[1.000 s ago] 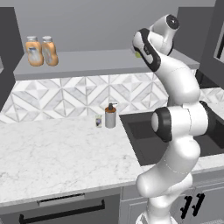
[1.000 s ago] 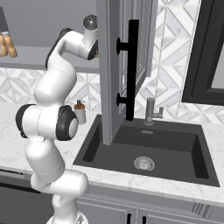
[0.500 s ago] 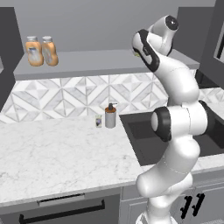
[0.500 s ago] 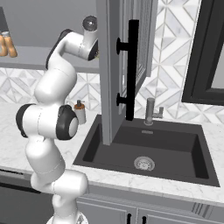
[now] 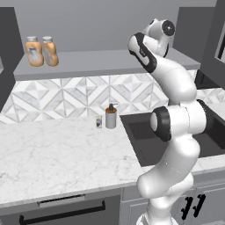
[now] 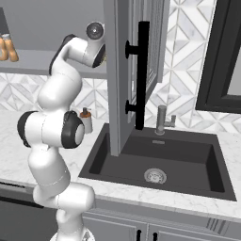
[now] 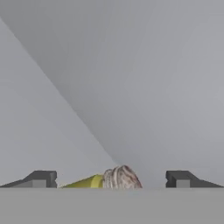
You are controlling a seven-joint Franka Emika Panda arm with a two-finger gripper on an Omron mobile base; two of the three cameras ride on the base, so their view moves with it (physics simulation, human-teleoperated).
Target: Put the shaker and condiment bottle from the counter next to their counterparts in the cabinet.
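Your arm (image 5: 176,114) has barely changed against the pictures from a second ago: in both base views it keeps the same high reach toward the right end of the cabinet (image 5: 105,61) shelf, with the wrist up at shelf height. The base has not driven; the whole scene sits where it did.

In the hand view your claw (image 7: 111,179) stands with its two dark fingertips (image 7: 41,178) wide apart and nothing clamped between them. The shaker (image 7: 107,179) lies between and just below them, tipped on its side, its olive-yellow body to the left and its brownish speckled cap to the right. You cannot tell from this view whether it touches either fingertip. Grey cabinet surfaces lie beyond it.

At the left end of the shelf, well apart from your hand, two orange white-capped bottles stand upright and just beside each other: the deeper-orange bottle (image 5: 33,51) on the left and the paler condiment bottle (image 5: 49,51) on the right. Both carry greyish labels, but any writing on them is too small to read.

On the counter (image 5: 57,154), near the sink (image 6: 160,162), the brown-topped pump dispenser (image 5: 110,117) stands with the tiny labelled jar (image 5: 99,121) just to its left; the jar's label cannot be read either.
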